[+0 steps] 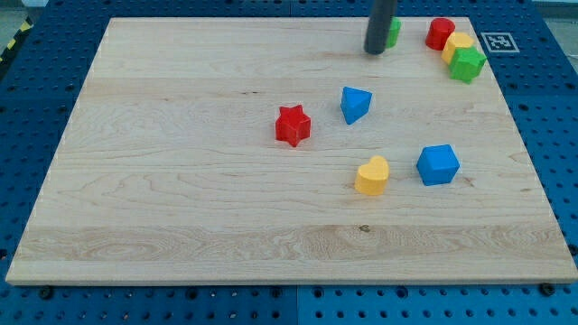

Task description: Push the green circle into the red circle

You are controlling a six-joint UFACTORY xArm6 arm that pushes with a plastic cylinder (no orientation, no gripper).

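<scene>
While my tip [376,51] touches the green circle [394,31] from the view's left, the red circle [440,33] sits near, rightward; the rod end effector holds nothing.

My rod [379,27], cut off at the view's top, hides most of the green circle [395,31]

My tip [376,51] touching green circle [394,32].
</scene>
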